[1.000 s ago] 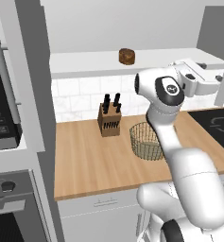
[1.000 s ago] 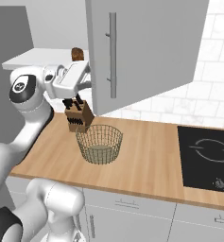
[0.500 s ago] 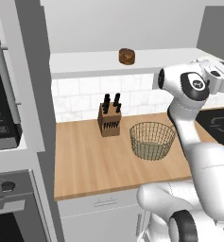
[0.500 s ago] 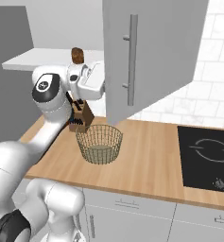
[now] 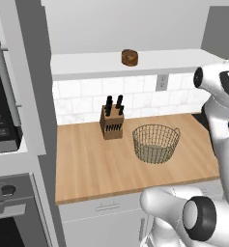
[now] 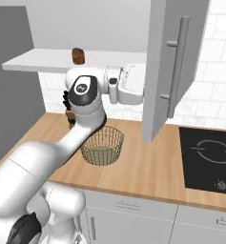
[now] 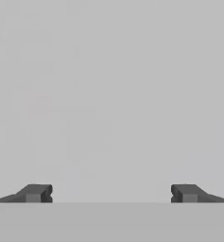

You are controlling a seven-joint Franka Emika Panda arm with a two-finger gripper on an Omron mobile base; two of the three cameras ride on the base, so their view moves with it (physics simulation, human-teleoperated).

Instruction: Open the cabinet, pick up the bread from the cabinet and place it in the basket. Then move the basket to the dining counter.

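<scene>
Even, bright, flat light everywhere; only faint soft shadow under the basket (image 5: 155,143), no glare, slightly soft edges.

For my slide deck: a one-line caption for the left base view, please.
Bread sits on the open cabinet's shelf above an empty wire basket and knife block.

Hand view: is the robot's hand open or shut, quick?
Hand: open, fingers wide apart, holding nothing.

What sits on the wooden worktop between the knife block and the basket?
Nothing. In the left base view the knife block stands left of the basket, and only bare worktop shows in the short gap between them.
</scene>
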